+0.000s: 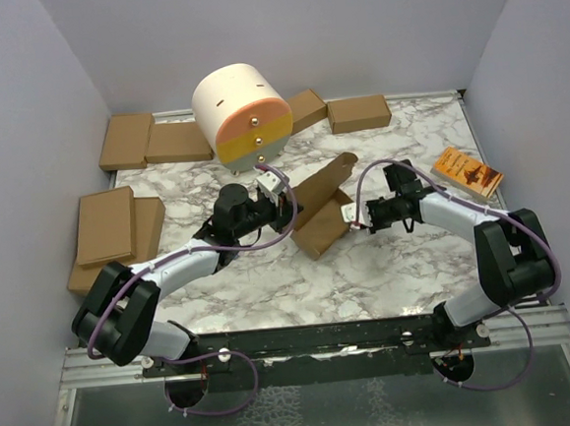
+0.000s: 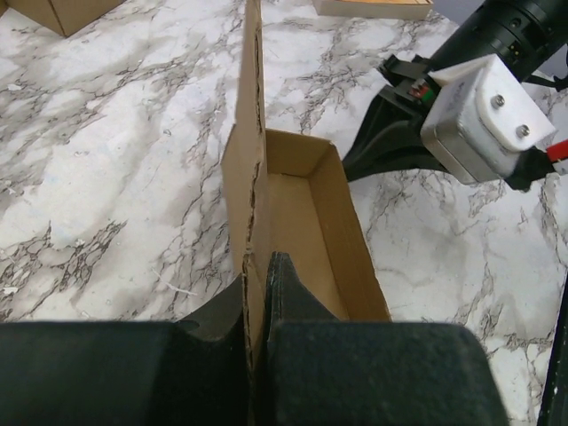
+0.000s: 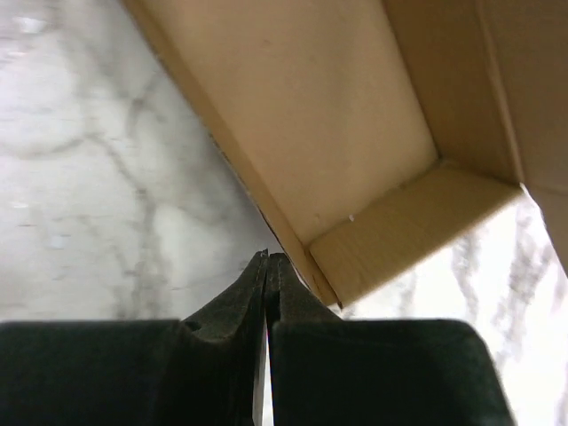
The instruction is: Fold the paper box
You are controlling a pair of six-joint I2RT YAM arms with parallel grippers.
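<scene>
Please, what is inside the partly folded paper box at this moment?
Only bare cardboard shows inside the paper box: its floor and side walls, with no object in it. The near end is covered by the left fingers, which pinch one tall wall.

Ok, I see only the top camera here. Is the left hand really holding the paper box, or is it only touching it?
Observer: It is holding it. In the left wrist view the left hand is shut on a standing panel of the paper box; the cardboard edge passes between its fingers.
Operator: And the right hand, does it hold something too?
Observer: No. In the right wrist view the right hand is shut with its fingertips pressed together and nothing between them. It sits just beside an outer corner of the box.
</scene>
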